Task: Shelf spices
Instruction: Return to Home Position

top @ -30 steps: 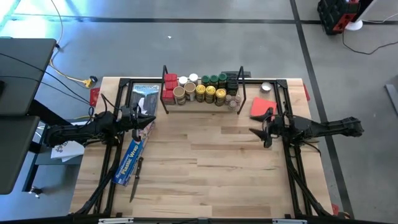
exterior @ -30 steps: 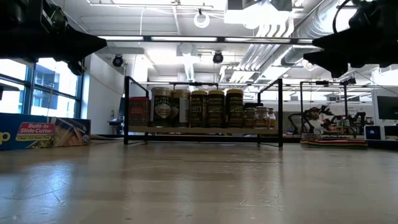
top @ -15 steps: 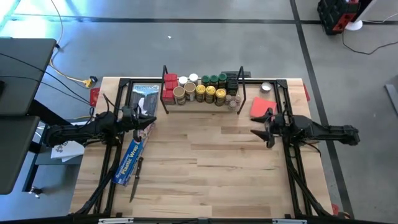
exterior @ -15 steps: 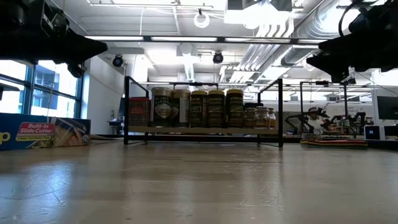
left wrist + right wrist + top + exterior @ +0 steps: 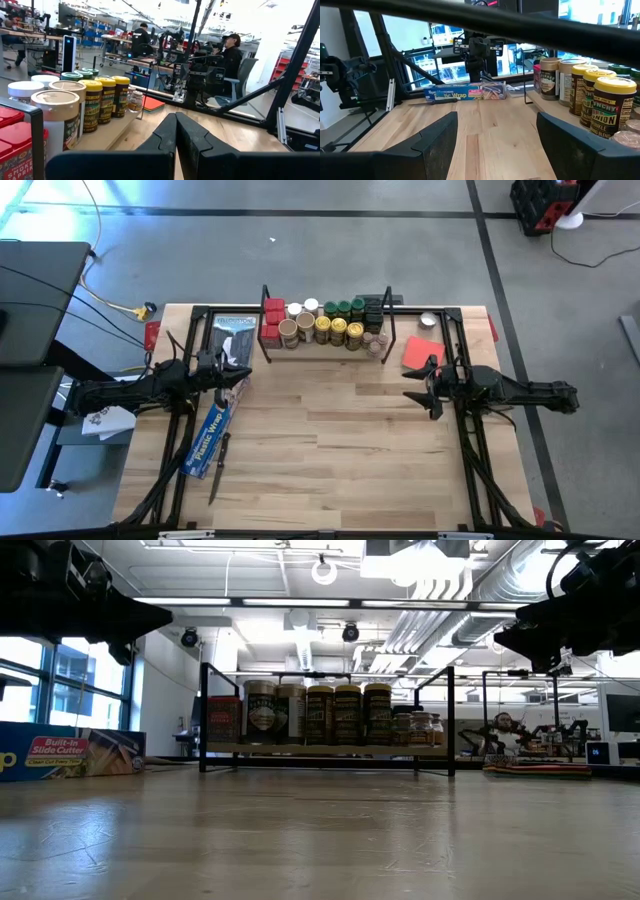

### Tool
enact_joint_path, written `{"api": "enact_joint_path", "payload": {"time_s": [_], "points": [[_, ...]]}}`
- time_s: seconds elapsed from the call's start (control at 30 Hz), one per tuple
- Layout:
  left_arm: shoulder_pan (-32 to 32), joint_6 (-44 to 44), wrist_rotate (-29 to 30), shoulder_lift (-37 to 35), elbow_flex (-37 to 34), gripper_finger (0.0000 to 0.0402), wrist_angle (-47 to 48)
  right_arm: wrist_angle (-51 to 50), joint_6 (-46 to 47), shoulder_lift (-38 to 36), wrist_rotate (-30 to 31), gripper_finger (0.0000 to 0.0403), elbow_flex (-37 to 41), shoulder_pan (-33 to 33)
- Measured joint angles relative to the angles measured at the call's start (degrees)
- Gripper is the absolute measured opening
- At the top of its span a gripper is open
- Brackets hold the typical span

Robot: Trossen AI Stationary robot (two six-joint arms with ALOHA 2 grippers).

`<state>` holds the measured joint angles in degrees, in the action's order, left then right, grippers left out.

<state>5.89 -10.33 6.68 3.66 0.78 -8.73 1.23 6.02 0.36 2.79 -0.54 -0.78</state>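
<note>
Retracted right gripper point(image 5: 415, 390) slightly — fingers point(image 5: 435, 145) apart, empty; left gripper point(image 5: 238, 373) parked, fingers point(image 5: 165, 140) together. Judged spices point(image 5: 325, 328) on shelf point(image 5: 330, 750) light, rigid, slick — best gripped mid-body.

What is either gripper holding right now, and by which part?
Nothing. The dark two-finger left gripper is shut with nothing between its fingers; the dark right gripper is open, empty.

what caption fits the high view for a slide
Spices on the shelf; left end effector shut at left, right end effector open at right.
</note>
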Motion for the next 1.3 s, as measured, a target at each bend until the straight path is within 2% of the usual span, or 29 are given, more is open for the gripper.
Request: {"api": "enact_joint_path", "payload": {"time_s": [0.53,0.63,0.77,0.97,1.07,1.3], "points": [[0.00,0.00,-0.02,0.00,-0.04,0.0000,-0.02,0.02,-0.02,0.02,0.00,0.0265,0.02,0.00],[0.03,0.22,-0.19,-1.83,-0.11,0.0000,1.20,0.02,-0.02,0.02,0.00,0.0265,0.02,0.00],[1.35,5.16,-1.75,-3.44,-0.12,0.0000,7.45,0.02,-0.04,0.04,-0.04,0.0265,0.02,0.00],[2.04,13.33,-5.05,-3.47,-0.09,0.0000,8.33,-0.17,-0.02,0.00,-0.07,0.0265,-0.02,0.01],[1.93,14.93,-6.73,-3.48,-0.09,0.0000,8.48,-0.17,-0.02,0.02,-0.04,0.0265,-0.02,0.00],[-0.96,15.10,-6.69,-3.48,-0.09,0.0000,8.50,-0.24,-0.02,0.02,-0.04,0.0265,-0.04,0.00]]}}
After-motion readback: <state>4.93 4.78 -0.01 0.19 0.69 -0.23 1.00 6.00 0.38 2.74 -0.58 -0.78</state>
